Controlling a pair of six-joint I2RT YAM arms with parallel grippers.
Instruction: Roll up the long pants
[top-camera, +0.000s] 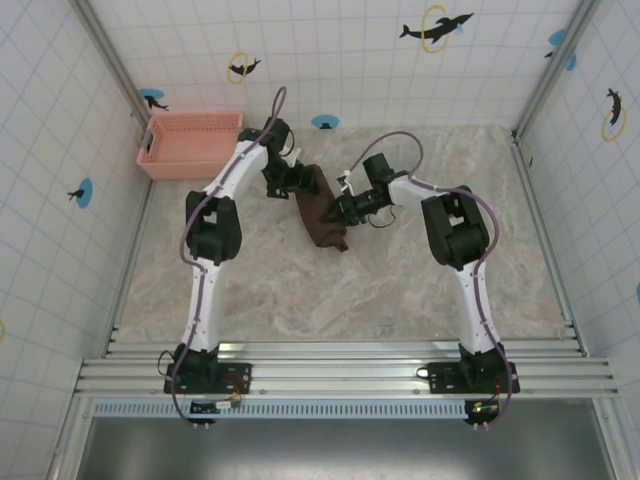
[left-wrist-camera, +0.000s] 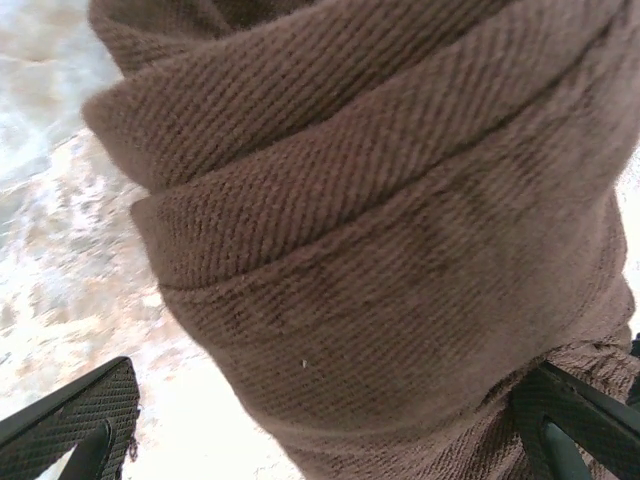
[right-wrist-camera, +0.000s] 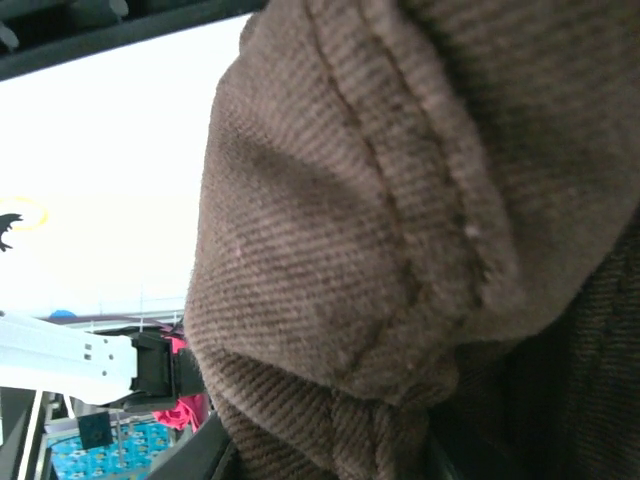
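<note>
The marble-patterned table (top-camera: 300, 300) takes up most of the top view, with tiled walls on three sides. The left arm (top-camera: 212, 230) and the right arm (top-camera: 455, 230) rise from the near edge and bend inward, so that their wrists meet over the far middle of the table. A pink basket (top-camera: 190, 170) sits in the far left corner, well apart from the cloth.

The pants (top-camera: 320, 222) lie between the two wrists as a compact dark brown bundle (more a thick roll than a flat garment), running at a slant from the left gripper toward the near side. In the left wrist view the pants (left-wrist-camera: 380, 250) show as stacked, rounded layers of twill wound over one another, with bare table to the left of them.

The left gripper (top-camera: 297, 180) is at the far end of the roll, jaws spread wide. Its fingers (left-wrist-camera: 80, 415) stand at the two lower corners of its own view: the left one is clear of the cloth, and the right one is against it.

The right gripper (top-camera: 338, 210) meets the roll's right side, its jaws pinched on a bunched, seamed fold of the pants (right-wrist-camera: 400, 200).
</note>
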